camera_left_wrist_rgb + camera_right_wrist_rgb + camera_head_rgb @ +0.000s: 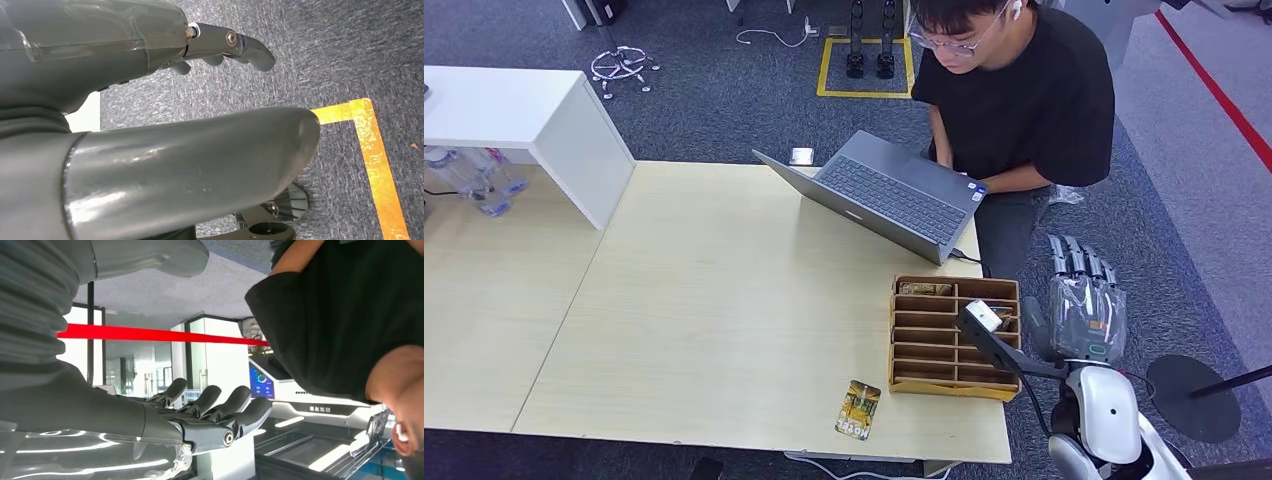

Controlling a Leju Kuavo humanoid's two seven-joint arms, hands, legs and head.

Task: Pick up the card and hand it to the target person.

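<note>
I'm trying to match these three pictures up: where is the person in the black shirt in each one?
Head view: the person sits at the table's far side, behind the laptop.
Right wrist view: the person's black sleeve lies just beyond the right hand.
Left wrist view: not in it; the left hand hangs over carpet.
Shared landmark: the right hand, near the person in both.

card (858, 410) on table (724, 330), left of organizer (954, 338)

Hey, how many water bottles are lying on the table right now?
2. Both water bottles lie side by side at the table's far left edge, beside the white box: one nearer the front, the other just behind it. More may be hidden behind the box.
</note>
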